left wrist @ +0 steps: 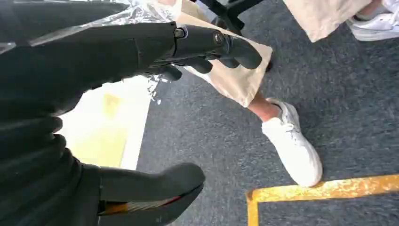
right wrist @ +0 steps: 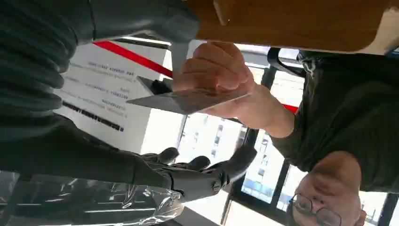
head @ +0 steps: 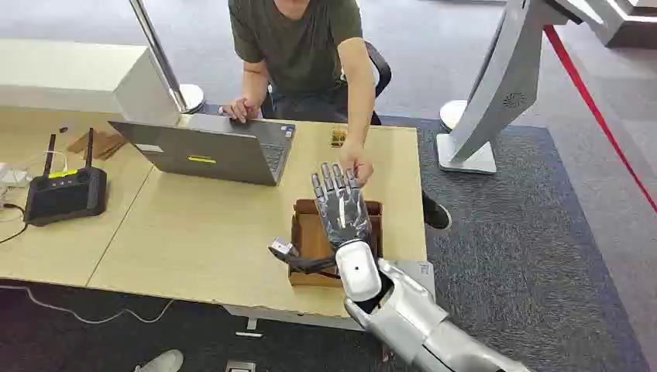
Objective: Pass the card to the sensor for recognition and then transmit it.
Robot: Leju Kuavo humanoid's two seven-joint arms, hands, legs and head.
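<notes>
Pale wood bench [head: 194,232], right edge just past the brown cardboard box [head: 310,240], w/ open grey carpet beyond. Right hand [head: 341,205] is stretched flat over the box, fingers [right wrist: 197,165] spread apart, holding nothing. Card [right wrist: 188,100], thin & flat, is pinched in a person's hand [head: 356,167] at the robot's fingertips. Left hand [left wrist: 141,52] hangs over carpet, dark fingers open, nothing in them. Grey laptop [head: 209,147] & black router [head: 66,194] sit well left.

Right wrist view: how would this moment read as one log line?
right hand: open | thin grey card: in person's hand, beside robot thumb | left hand: hanging
</notes>
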